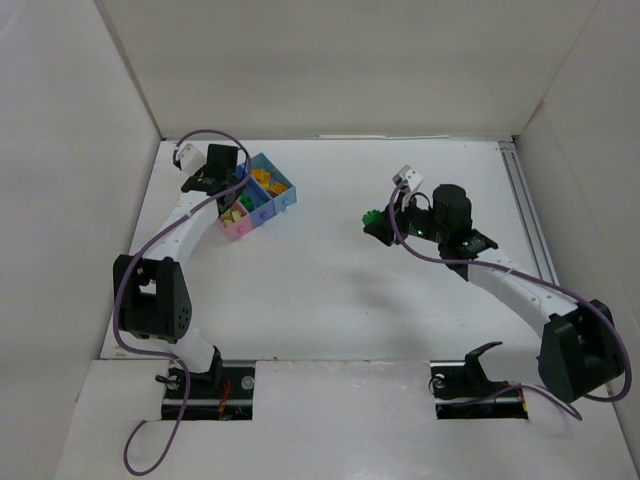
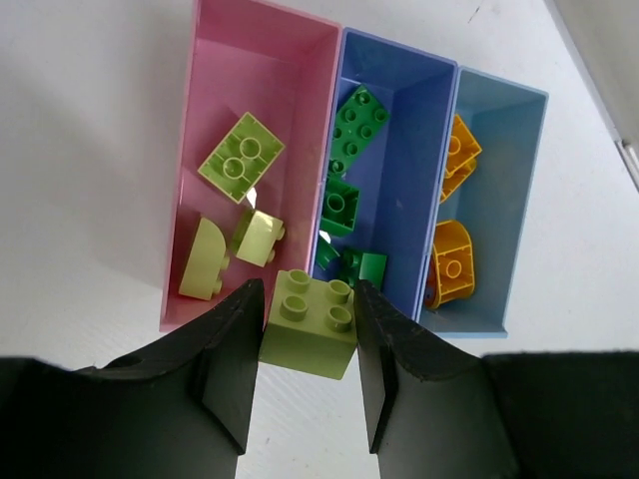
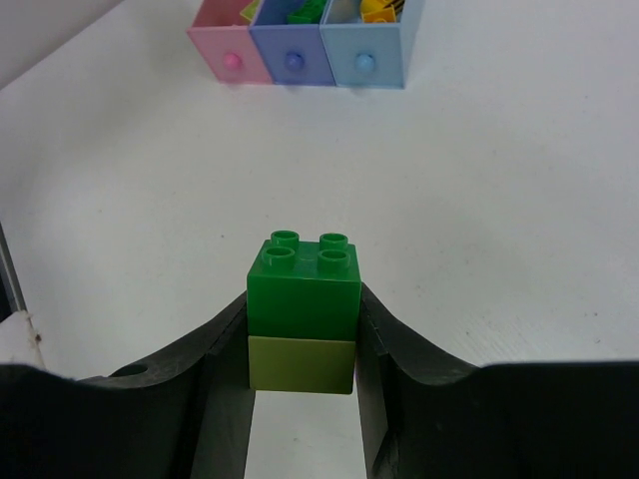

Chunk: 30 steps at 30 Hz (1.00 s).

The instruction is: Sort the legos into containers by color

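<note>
My left gripper [image 2: 308, 299] is shut on a lime green two-by-two brick [image 2: 310, 329], held over the near end of the pink bin [image 2: 215, 100]. That bin holds three lime and pale bricks [image 2: 241, 158]. The middle blue bin [image 2: 409, 120] holds dark green bricks [image 2: 357, 125]. The light blue bin [image 2: 509, 160] holds orange bricks [image 2: 451, 261]. My right gripper [image 3: 305, 319] is shut on a dark green brick [image 3: 305, 284] stacked on a lime brick [image 3: 302, 364]. It is far from the bins [image 3: 292, 55], right of the table's centre [image 1: 378, 225].
The bin cluster [image 1: 258, 195] sits at the table's far left, under my left gripper [image 1: 228, 185]. White walls enclose the table on three sides. A metal rail [image 1: 525, 210] runs along the right edge. Purple cables loop off both arms.
</note>
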Each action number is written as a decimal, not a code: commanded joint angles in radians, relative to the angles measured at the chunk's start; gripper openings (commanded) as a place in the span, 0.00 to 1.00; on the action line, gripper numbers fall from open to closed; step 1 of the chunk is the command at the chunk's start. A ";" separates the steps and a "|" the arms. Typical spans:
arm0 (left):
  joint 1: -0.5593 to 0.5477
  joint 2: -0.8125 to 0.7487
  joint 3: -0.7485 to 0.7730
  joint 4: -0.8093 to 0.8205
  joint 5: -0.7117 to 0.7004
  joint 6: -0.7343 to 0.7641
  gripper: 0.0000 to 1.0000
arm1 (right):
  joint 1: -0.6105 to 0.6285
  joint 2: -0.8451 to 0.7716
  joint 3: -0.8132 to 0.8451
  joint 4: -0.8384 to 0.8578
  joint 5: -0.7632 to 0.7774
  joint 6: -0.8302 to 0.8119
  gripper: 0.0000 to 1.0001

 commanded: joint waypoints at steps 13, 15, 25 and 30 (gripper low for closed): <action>0.000 0.009 0.095 -0.013 0.007 0.046 0.16 | -0.055 0.047 0.085 -0.027 -0.065 -0.053 0.00; 0.000 0.009 0.104 -0.013 0.007 0.046 0.16 | -0.055 0.047 0.085 -0.027 -0.065 -0.053 0.00; 0.020 0.027 0.104 -0.045 0.007 0.037 0.16 | -0.064 0.038 0.085 -0.036 -0.075 -0.062 0.00; 0.040 0.047 0.104 -0.065 0.007 0.028 0.20 | -0.064 0.038 0.076 -0.036 -0.075 -0.062 0.00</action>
